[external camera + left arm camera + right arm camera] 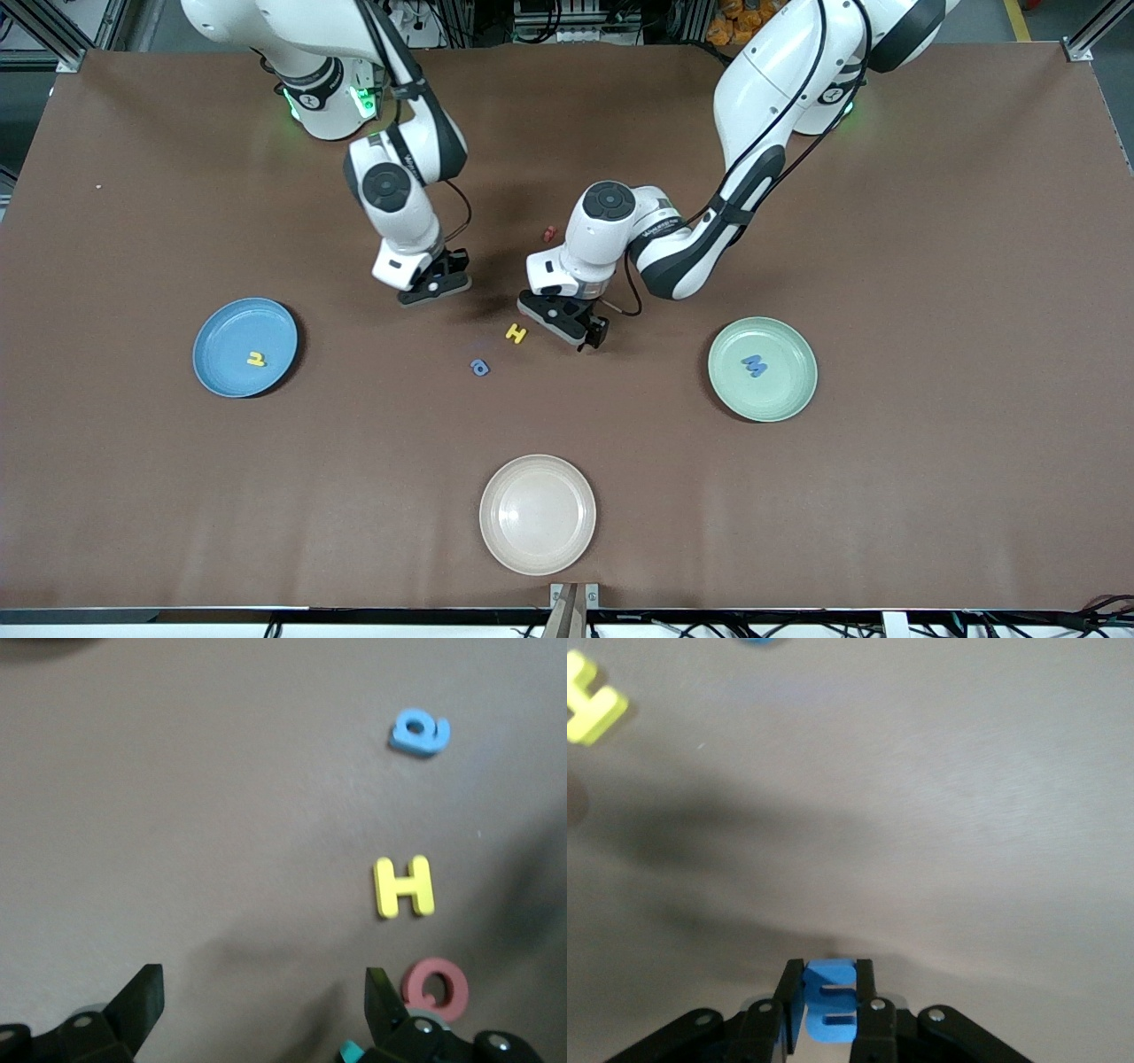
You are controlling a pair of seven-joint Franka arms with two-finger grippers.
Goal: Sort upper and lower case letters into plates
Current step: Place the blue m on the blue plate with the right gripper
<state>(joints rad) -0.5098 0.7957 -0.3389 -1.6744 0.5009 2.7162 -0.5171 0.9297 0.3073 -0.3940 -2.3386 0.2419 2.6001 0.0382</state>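
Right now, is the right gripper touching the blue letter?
Touching. The right wrist view shows the right gripper shut on the blue letter, both fingers pressed against its sides with no gap.

plates: three, one blue [244, 346], one green [762, 369], one beige [537, 514]
letters: seven in all
blue letters: three [479, 367] [755, 364] [830, 1002]
yellow letters: two [516, 333] [256, 359]
red letters: two [434, 989] [549, 234]
grippers: two [589, 335] [434, 285]
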